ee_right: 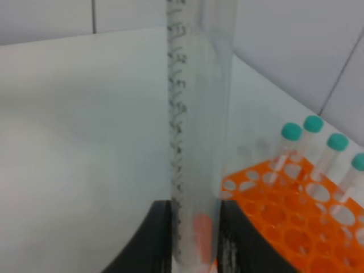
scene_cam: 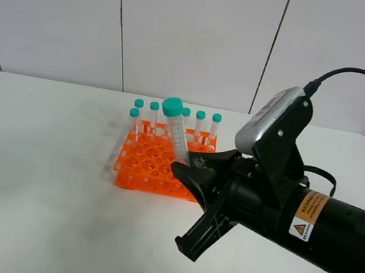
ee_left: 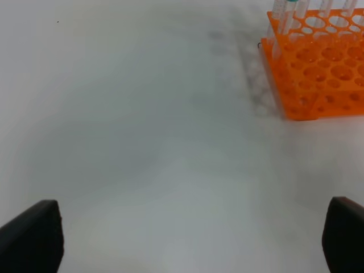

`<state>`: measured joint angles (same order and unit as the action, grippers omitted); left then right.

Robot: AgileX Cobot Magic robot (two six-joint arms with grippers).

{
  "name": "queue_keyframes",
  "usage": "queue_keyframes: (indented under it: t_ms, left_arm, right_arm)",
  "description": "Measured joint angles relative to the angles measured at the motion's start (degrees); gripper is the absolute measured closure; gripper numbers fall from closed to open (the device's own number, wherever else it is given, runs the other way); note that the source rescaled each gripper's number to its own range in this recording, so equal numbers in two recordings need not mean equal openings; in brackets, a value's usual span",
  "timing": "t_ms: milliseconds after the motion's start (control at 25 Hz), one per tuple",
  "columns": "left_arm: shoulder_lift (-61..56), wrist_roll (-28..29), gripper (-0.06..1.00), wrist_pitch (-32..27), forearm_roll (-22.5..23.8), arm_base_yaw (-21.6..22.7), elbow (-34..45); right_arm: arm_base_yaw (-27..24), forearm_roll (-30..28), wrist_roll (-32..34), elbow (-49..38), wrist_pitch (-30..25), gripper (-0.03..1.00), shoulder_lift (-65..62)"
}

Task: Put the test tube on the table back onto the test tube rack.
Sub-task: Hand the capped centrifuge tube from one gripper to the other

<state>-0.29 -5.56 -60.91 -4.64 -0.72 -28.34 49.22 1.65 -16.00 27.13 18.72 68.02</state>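
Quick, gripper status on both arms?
Left gripper: open, holding nothing.
Right gripper: closed on the test tube.

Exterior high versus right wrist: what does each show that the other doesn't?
Only exterior high: the whole test tube with its teal cap, tilted near the test tube rack, and the right gripper from outside. Only right wrist: the graduation marks close up and the fingers clamped on the tube's lower part. Both: the gripped tube, the orange rack, capped tubes standing in it.
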Motion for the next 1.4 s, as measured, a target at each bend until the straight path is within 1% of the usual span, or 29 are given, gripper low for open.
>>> queue_keyframes:
  t_ms: [120, 240, 320, 440, 560, 880, 960, 1000, 1160, 1280, 1360, 1400]
  left_arm:
    - [0.0, 0.0, -0.06, 0.0, 0.0, 0.0, 0.0]
    - [0.0, 0.0, -0.06, 0.0, 0.0, 0.0, 0.0]
    - [0.0, 0.0, -0.06, 0.0, 0.0, 0.0, 0.0]
    - [0.0, 0.0, -0.06, 0.0, 0.0, 0.0, 0.0]
    - [0.0, 0.0, -0.06, 0.0, 0.0, 0.0, 0.0]
    - [0.0, -0.55, -0.06, 0.0, -0.04, -0.09, 0.0]
    - [0.0, -1.85, -0.06, 0.0, -0.63, -1.98, 0.0]
    - [0.0, -2.42, -0.06, 0.0, -1.19, -3.69, 0.0]
    - [-0.03, -3.94, -0.06, 0.02, -1.35, -12.76, 0.0]
    - [-0.03, -7.18, -0.06, 0.57, -1.83, -19.94, -0.36]
    - [-0.1, -9.66, -0.06, 3.64, -3.23, -24.03, -0.65]
    - [-0.1, -10.46, -0.06, 5.8, -4.51, -25.27, -0.69]
  right_arm:
    - [-1.6, 1.95, 0.0, -2.27, -0.24, 0.97, -3.27]
    - [-1.69, 2.85, 0.0, -4.26, -1.09, 0.97, -8.62]
    - [-1.69, 3.19, 0.17, -4.94, -3.5, 0.97, -11.84]
    - [-1.69, 3.24, 0.23, -5.21, -8.63, 0.97, -16.07]
    - [-1.69, 3.24, 0.36, -5.31, -12.25, 0.97, -19.32]
    - [-1.69, 3.24, 0.36, -5.31, -13.55, 0.97, -20.16]
    - [-1.69, 3.24, 0.36, -5.31, -13.55, 0.97, -19.57]
    - [-1.69, 3.24, 0.36, -5.31, -13.55, 0.97, -19.21]
    - [-1.69, 3.24, 0.36, -5.31, -13.55, 0.97, -17.35]
    - [-1.69, 3.24, 0.36, -5.31, -13.55, 0.97, -15.45]
    - [-1.69, 3.24, 0.36, -5.31, -13.05, 0.97, -13.99]
    - [-1.69, 3.24, 0.36, -5.31, -12.36, 0.97, -13.46]
